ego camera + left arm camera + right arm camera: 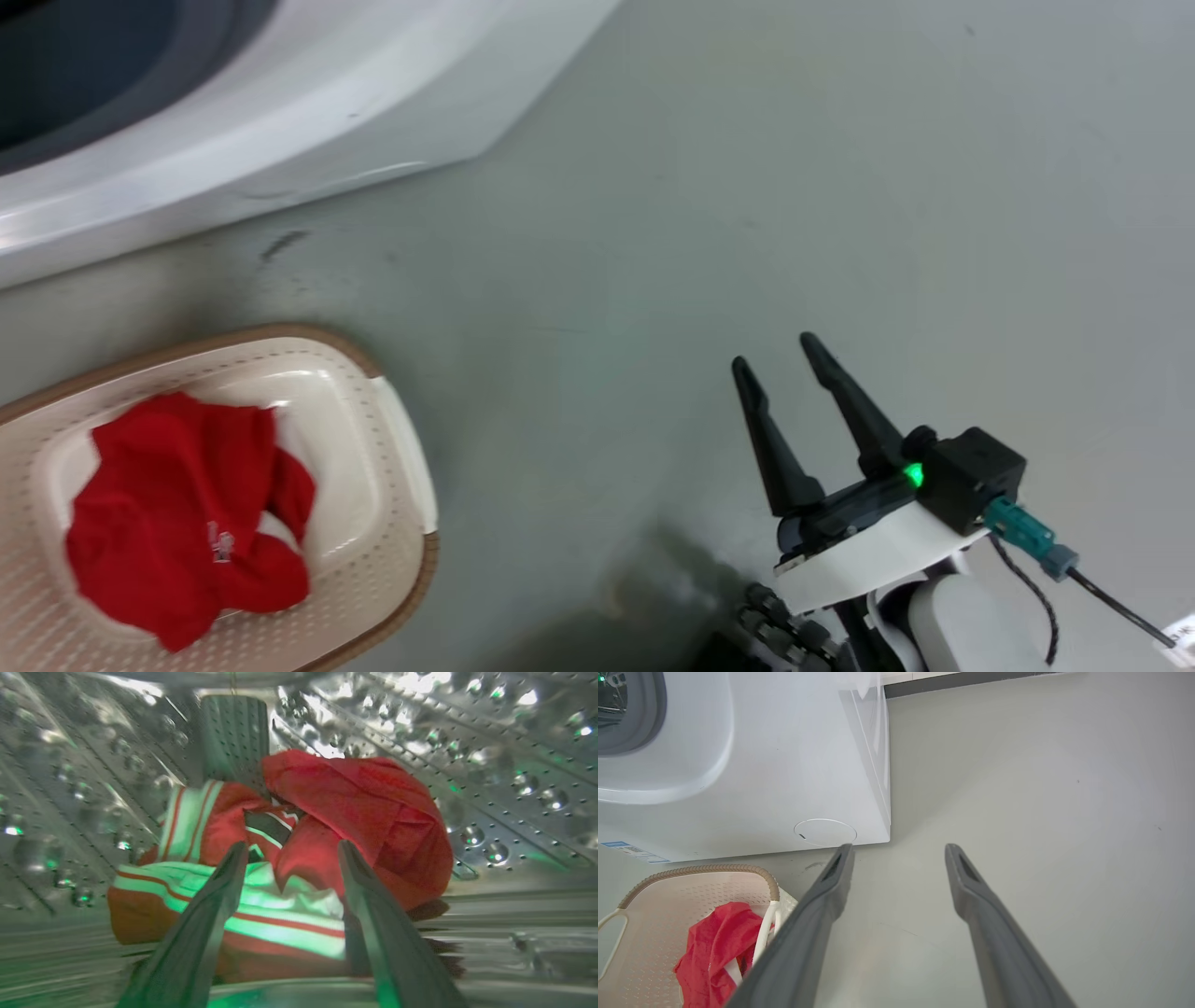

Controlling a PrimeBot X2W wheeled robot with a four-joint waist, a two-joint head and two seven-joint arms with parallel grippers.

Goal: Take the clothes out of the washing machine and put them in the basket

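Inside the washing machine, the left hand is hovering spread before the clothes, which are looking soft, light and best pinched at a raised red fold

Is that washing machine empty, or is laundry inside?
Not empty. Red clothes lie bunched in its steel drum, ahead of the left tool.

clothes: red, white stripes, a bit of black | drum: shiny silver, dotted with small holes | cloth: red, tiny white letters | basket: cream, rows of little holes, brown rim, white handles | washing machine: white, grey ring | floor: plain grey | right gripper: black fingers, white body, green light
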